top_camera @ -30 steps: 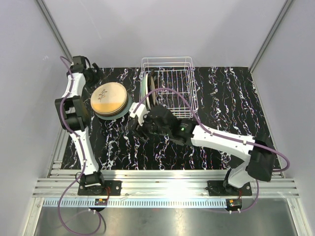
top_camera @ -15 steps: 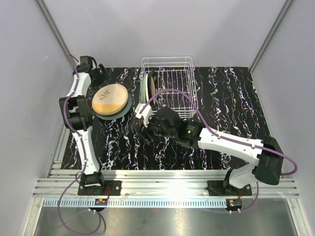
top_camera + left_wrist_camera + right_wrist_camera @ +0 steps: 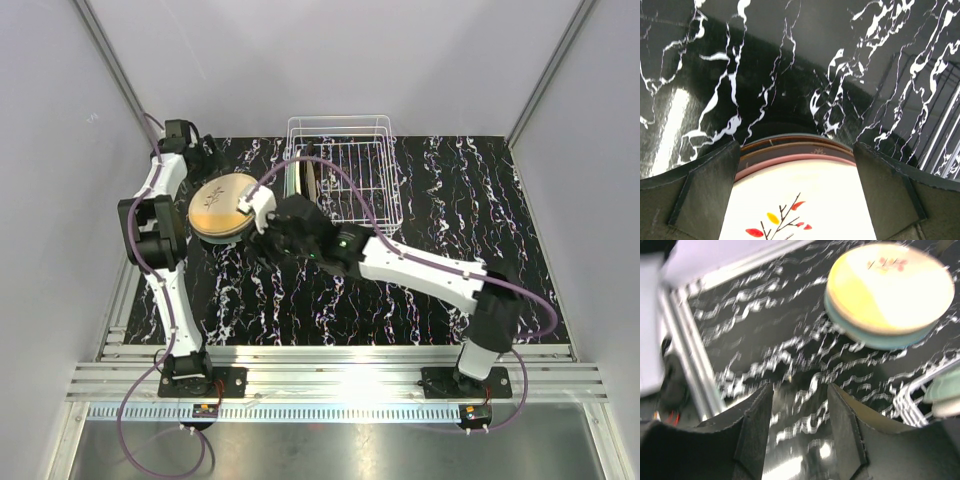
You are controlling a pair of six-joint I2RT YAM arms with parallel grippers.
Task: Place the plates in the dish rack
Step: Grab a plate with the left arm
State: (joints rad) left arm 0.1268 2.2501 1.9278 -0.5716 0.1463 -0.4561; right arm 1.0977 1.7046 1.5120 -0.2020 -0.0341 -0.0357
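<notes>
ok so from the top camera the biggest thing is the black white-veined surface (image 3: 450, 200), which fills most of the view. The white wire dish rack (image 3: 385, 180) sits at about 12 o'clock, at the far edge. Two or three plates (image 3: 308, 183) stand on edge in it, packed against its 9 o'clock wall; can't tell the exact count, since a purple cable crosses them. The rest of the plates are a flat stack (image 3: 218, 205) at roughly 10 o'clock on the surface, just beside the rack and not touching it. The top one (image 3: 800, 200) is cream with a little twig-and-leaf motif. The left wrist view shows a pink rim and a brown rim under it, and the right wrist view shows a pale green one at the bottom. The left tool (image 3: 795, 150) is over at the stack's far edge, fingers spread wide, with the plate rim sitting between them and not clamped. The right tool (image 3: 800, 390) hangs over bare surface at the stack's 4 o'clock side, fingers apart with nothing between them. That view is pretty blurry, though.
</notes>
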